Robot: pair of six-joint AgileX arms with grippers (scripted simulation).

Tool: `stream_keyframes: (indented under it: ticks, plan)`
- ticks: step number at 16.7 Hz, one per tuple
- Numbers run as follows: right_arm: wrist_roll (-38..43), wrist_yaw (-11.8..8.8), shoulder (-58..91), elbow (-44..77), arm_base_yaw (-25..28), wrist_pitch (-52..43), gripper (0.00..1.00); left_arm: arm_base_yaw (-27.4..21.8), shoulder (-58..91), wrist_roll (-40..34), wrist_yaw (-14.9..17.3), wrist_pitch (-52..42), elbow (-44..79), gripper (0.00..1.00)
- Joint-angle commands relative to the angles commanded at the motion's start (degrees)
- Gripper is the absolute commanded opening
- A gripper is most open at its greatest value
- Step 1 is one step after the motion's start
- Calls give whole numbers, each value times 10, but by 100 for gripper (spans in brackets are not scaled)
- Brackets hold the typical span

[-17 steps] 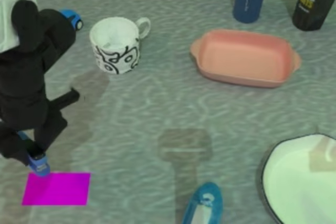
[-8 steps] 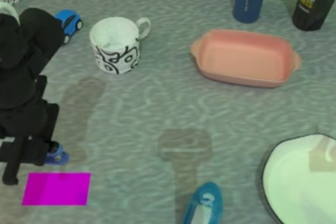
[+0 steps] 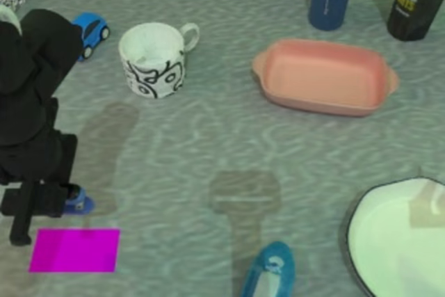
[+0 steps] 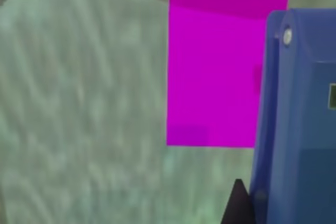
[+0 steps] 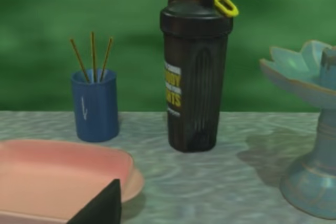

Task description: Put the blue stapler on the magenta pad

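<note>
left gripper (image 3: 59,202): jaws clamped on blue stapler (image 3: 76,202), held just above magenta pad (image 3: 74,250) | handling: likely light, rigid, slick; grip mid-body | right arm: out of view, jaw state unknown

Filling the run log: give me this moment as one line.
left gripper: shut on blue stapler | stapler: just above magenta pad, not on it | right arm: out of top view

I saw a royal-blue stapler (image 3: 76,201) beside a plain bright magenta pad (image 3: 74,250); the mug (image 3: 152,59) was white with black squiggles, the baking dish (image 3: 325,76) salmon pink, the shaker bottle (image 5: 195,72) black with a yellow lid, the tabletop (image 3: 222,144) mottled grey-green
</note>
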Motion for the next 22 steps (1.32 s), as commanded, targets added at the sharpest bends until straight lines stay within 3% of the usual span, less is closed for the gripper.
stream_keyframes:
  ticks: [4,11,17,22]
  plan:
    - [0,0,0,0,0,0,100,1,14,3,0,42,-28,0]
    - [0,0,0,0,0,0,100,9,78,10,1,230,-145,0]
    - [0,0,0,0,0,0,100,10,87,10,1,248,-160,0]
    - [0,0,0,0,0,0,100,10,87,10,1,248,-160,38]
